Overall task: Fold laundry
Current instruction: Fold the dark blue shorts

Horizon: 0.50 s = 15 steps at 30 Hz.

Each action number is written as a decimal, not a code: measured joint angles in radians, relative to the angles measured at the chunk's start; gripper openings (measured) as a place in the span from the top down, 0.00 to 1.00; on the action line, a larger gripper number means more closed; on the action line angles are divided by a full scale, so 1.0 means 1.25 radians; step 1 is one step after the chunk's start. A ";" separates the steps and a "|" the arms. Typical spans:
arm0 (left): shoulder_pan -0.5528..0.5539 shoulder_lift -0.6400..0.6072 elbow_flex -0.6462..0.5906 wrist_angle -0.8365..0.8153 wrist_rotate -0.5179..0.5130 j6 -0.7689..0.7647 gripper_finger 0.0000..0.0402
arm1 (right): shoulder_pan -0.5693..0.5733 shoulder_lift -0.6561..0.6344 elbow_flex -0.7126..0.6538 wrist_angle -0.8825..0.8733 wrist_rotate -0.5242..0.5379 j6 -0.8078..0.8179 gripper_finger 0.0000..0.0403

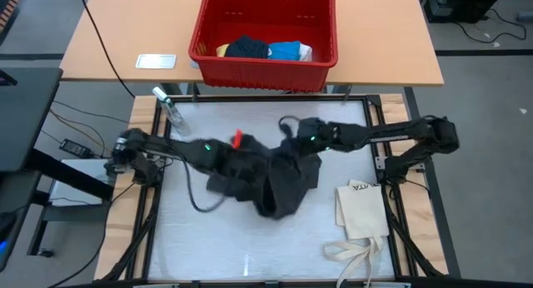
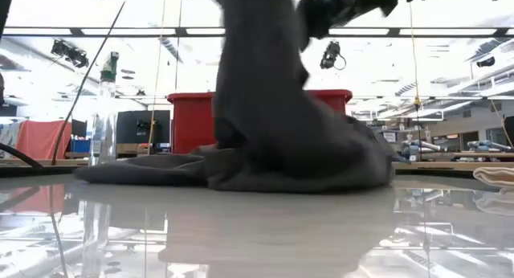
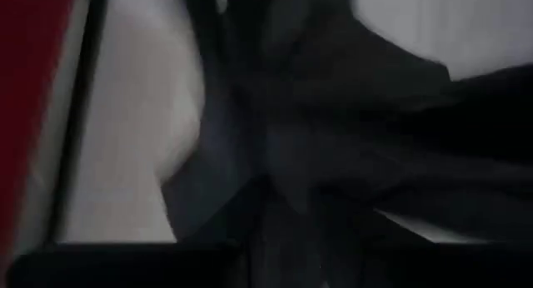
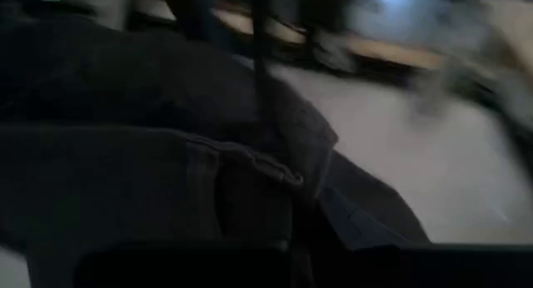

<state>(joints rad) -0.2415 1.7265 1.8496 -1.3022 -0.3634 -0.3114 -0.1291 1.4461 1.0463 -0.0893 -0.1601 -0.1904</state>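
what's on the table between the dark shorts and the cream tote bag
Nothing: in the high view a bare strip of white table separates the dark grey shorts from the tote bag.

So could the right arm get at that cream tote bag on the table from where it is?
Probably yes, but not right away. The tote bag lies flat and uncovered on its own side of the table, with nothing between. The right end effector is shut on the dark grey shorts, so it would have to let go first.
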 joint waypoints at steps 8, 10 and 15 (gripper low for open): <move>0.004 -0.162 -0.007 -0.090 -0.172 -0.244 0.55 | -0.039 -0.193 -0.002 -0.096 0.256 0.101 0.95; 0.006 -0.193 -0.010 -0.097 -0.216 -0.248 0.50 | -0.041 -0.236 -0.002 -0.103 0.260 0.112 0.95; 0.059 -0.216 -0.010 -0.081 -0.239 -0.218 0.36 | -0.039 -0.324 -0.002 -0.102 0.262 0.208 0.95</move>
<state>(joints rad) -0.1678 1.4559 1.8370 -1.4030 -0.6617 -0.5835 -0.1774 1.0410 1.0443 -0.2162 0.1669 0.0691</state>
